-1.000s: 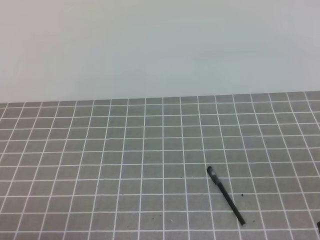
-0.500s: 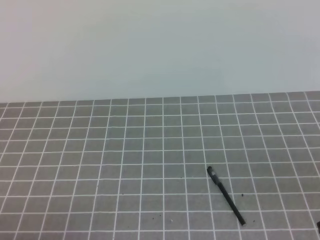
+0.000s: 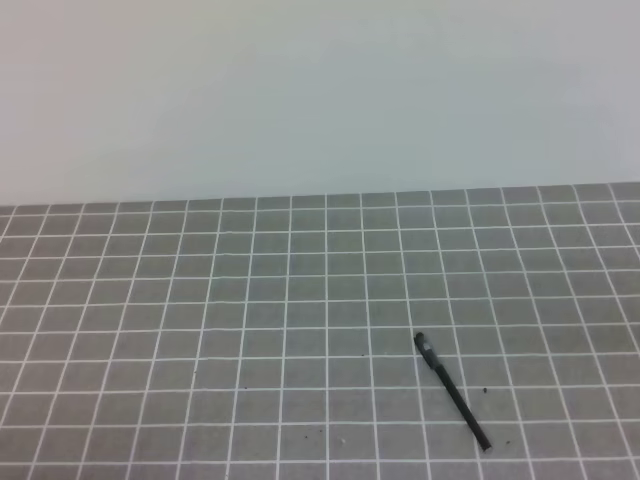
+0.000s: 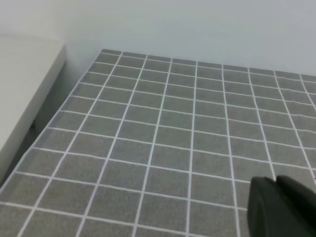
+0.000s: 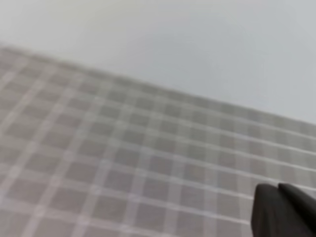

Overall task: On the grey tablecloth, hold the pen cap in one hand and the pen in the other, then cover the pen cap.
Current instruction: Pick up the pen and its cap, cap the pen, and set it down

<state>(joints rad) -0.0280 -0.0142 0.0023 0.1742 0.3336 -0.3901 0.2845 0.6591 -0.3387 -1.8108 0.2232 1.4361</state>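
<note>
Black pen (image 3: 452, 391) lying flat on the grey tablecloth (image 3: 250, 330), low and right of centre in the exterior high view, set on a diagonal with its thicker upper end toward the middle of the cloth and its thin lower end toward the near right edge. Looks capped at that upper end, though too small to tell where the pen cap ends and the barrel begins. A few dark specks scattered on the cloth near the pen. Thin white lines ruling the cloth into small squares, running back to a plain pale wall (image 3: 320, 90). No arm in the exterior high view. In the left wrist view, the dark tip of the left tool (image 4: 279, 207) at the lower right corner, pressed together with only a thin seam between its two halves, pinching nothing, above bare gridded cloth; a pale counter (image 4: 24, 94) edge beside the cloth at the far left. In the right wrist view, blurred, the dark tip of the right tool (image 5: 282, 211) likewise at the lower right corner, pressed together and holding nothing, with the gridded cloth and pale wall behind. Pen out of sight in both wrist views.
</note>
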